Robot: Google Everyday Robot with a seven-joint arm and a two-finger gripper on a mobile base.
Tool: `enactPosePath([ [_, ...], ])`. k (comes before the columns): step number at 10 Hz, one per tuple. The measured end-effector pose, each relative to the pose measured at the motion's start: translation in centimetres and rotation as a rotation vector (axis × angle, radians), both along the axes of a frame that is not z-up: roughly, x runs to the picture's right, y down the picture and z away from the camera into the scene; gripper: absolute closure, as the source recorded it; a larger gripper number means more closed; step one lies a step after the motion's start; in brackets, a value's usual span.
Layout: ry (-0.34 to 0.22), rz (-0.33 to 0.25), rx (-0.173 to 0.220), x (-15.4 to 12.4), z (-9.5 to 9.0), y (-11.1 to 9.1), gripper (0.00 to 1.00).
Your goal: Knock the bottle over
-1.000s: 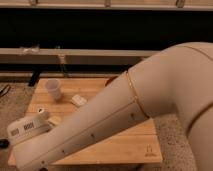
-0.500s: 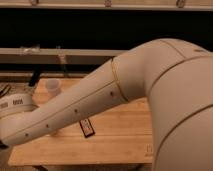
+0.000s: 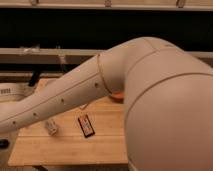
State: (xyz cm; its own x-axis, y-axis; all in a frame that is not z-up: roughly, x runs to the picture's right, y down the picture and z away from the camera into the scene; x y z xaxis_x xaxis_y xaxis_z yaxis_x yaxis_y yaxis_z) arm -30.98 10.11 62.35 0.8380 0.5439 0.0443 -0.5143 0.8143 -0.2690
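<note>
A small whitish speckled bottle (image 3: 50, 127) is on the wooden table (image 3: 65, 147), at front left, just below my arm. I cannot tell whether it stands or lies. My big white arm (image 3: 75, 95) sweeps from the right across the table to the left edge. My gripper is past the left edge, out of view. Only a white labelled wrist part (image 3: 5, 91) shows there. The cup is hidden behind the arm.
A dark flat rectangular object (image 3: 86, 125) lies on the table right of the bottle. An orange thing (image 3: 118, 97) peeks out under the arm. A slim pale post (image 3: 61, 57) and a rail stand behind the table's far edge.
My arm has swung further left and its wrist end has slid off the left edge. The cup is now covered, and the speckled bottle has come into view below the arm.
</note>
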Motion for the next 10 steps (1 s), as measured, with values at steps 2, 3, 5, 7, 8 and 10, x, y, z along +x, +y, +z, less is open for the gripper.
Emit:
enactPosePath([
  [2,0.034,-0.006,-0.01,-0.9,1.7,0.0,0.2],
  [3,0.055,-0.009,-0.014,-1.2,2.6,0.0,0.2],
  [5,0.099,-0.024,-0.019,-2.3,4.8,0.3,0.2],
  [7,0.135,-0.024,-0.026,-2.7,6.5,0.2,0.2],
  [8,0.16,-0.022,-0.026,-2.6,7.7,-0.1,0.2],
  [10,0.199,-0.018,-0.029,-2.1,9.4,-0.6,0.2],
])
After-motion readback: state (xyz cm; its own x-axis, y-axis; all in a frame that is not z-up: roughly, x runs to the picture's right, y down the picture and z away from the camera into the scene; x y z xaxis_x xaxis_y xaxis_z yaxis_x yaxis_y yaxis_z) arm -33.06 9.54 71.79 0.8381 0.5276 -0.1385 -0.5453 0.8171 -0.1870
